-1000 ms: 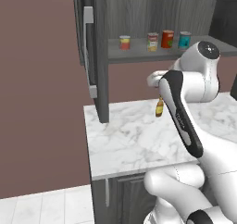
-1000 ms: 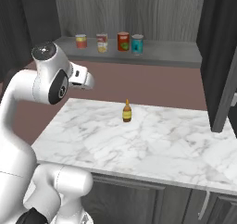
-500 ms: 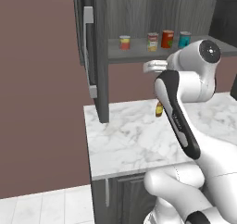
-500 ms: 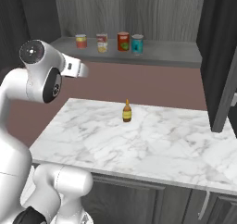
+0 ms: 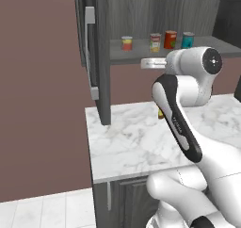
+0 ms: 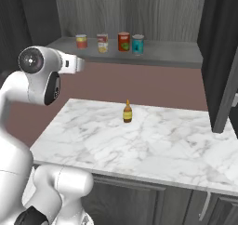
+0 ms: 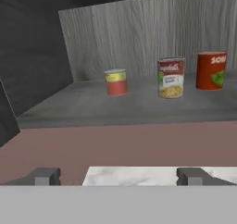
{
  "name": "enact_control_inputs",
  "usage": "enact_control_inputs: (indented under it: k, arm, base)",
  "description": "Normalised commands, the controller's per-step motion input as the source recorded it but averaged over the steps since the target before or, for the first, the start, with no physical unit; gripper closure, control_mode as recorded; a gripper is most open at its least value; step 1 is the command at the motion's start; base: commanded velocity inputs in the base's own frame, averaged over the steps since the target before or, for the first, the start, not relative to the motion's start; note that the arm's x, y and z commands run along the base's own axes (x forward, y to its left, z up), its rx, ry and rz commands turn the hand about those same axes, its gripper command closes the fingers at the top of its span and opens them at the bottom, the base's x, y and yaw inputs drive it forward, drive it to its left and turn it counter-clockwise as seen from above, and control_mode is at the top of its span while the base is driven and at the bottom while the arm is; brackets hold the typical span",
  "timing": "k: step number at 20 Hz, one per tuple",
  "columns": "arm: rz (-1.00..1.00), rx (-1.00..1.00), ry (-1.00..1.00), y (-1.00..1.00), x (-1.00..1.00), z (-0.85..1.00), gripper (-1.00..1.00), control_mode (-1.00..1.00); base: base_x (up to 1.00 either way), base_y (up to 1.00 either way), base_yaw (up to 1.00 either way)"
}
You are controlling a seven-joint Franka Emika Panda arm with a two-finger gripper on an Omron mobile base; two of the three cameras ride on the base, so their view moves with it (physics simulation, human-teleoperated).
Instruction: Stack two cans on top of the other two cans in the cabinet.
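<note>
Four cans stand in a row on the cabinet's grey shelf (image 5: 136,57). From the left they are a short red-and-yellow can (image 5: 126,43), a cream-label can with a red top band (image 5: 155,42), a red-orange can (image 5: 170,39) and a teal can (image 5: 188,39). My gripper (image 5: 147,62) hangs open just below and in front of the shelf edge, with nothing between its fingers. In the hand view its fingertips (image 7: 44,176) frame the short can (image 7: 115,82), the cream-label can (image 7: 170,77) and the red-orange can (image 7: 211,70), all well ahead. The teal can (image 6: 137,44) ends the row on the right.
A small amber bottle (image 6: 127,112) stands on the marble counter (image 6: 139,145) below the shelf. The cabinet's tall open door (image 5: 96,62) with a pale handle (image 5: 89,48) juts out on the left, and another dark door (image 6: 225,70) hangs at the right.
The hand has risen and swung left toward the shelf edge. The jaws have stayed open, and the cans and the bottle have not moved.
</note>
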Motion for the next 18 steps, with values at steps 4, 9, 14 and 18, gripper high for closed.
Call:
enact_control_inputs:
  k: [4, 9, 14, 18]
  arm:
    - [0.02, -0.04, 0.0, 0.11, 0.2, 0.36, -1.0, -1.0]
    - [0.0, -0.1, 0.02, 0.06, 0.33, 0.22, -1.0, -1.0]
    - [0.0, -0.05, 0.02, 0.01, 0.39, 0.09, -1.0, -1.0]
    - [0.04, -0.02, 0.0, 0.0, 0.36, 0.0, -1.0, -1.0]
  base:
    - [0.0, 0.0, 0.0]
    - [0.0, 0.0, 0.0]
    - [0.0, 0.0, 0.0]
    - [0.0, 0.0, 0.0]
